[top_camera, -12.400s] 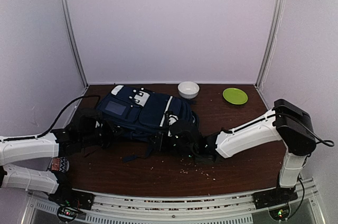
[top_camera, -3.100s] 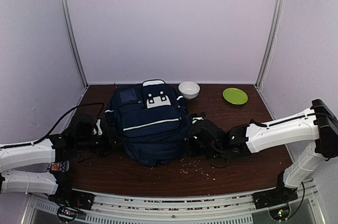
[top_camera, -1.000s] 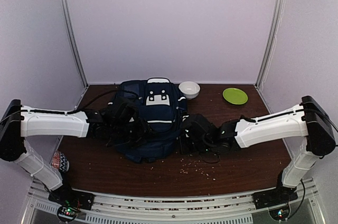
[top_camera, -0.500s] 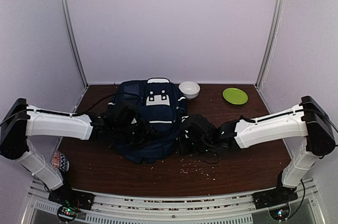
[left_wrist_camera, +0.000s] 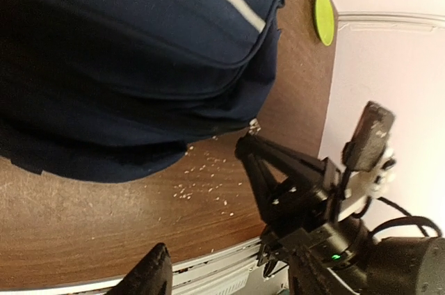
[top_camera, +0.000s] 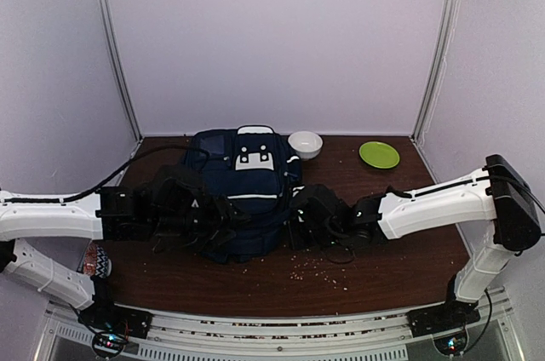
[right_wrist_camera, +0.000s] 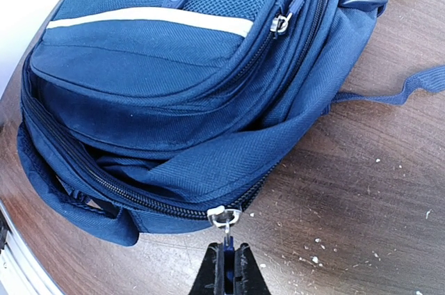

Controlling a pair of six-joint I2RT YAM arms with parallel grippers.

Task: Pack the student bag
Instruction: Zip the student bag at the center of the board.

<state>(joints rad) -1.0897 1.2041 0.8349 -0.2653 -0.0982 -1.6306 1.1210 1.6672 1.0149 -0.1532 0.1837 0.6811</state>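
Observation:
The student bag [top_camera: 243, 186], navy blue with white stripe trim, lies flat on the brown table [top_camera: 400, 246] with its top toward the back wall. My right gripper [right_wrist_camera: 226, 252] is shut on the pull tab of the main zipper [right_wrist_camera: 224, 216] at the bag's near right corner [top_camera: 289, 226]; the zipper is partly open along the near edge. At the bag's near left side my left gripper [top_camera: 223, 220] stands open with nothing between its fingers [left_wrist_camera: 149, 277]. Its view shows the student bag [left_wrist_camera: 125, 65] and the right gripper [left_wrist_camera: 278, 170] beyond it.
A white bowl [top_camera: 304, 144] and a green plate [top_camera: 379, 154] sit at the back right. Pale crumbs [top_camera: 317, 269] are scattered in front of the bag. A small patterned object [top_camera: 96, 260] lies at the table's near left edge. Loose blue straps [right_wrist_camera: 410, 86] trail right of the bag.
My left arm has moved to the right and risen a little, its open gripper now at the bag's near left side. The right gripper has kept its hold on the zipper pull.

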